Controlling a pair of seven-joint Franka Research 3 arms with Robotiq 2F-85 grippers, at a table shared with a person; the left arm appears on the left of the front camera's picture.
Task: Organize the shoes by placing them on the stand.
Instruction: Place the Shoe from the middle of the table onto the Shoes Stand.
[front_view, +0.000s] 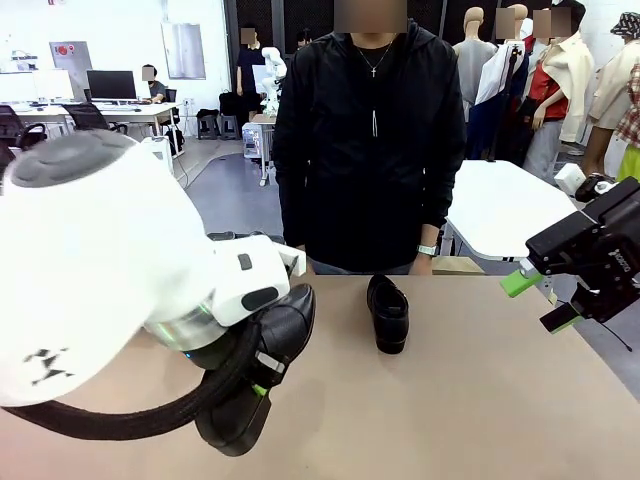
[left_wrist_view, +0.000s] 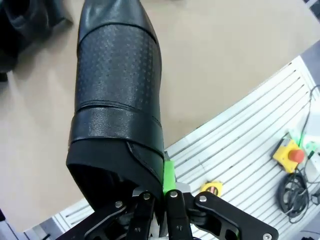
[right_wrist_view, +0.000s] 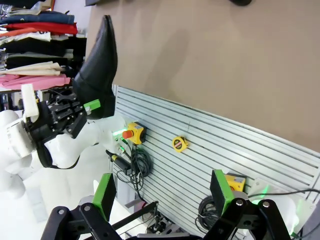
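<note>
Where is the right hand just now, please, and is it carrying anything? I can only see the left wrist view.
Observer: The right hand hangs above the right side of the table, open and empty.
Operator: Thank you. Is anyone near where I might carry this shoe?
Observer: Yes, a person stands at the table's far side, just behind a loafer lying there.
</note>
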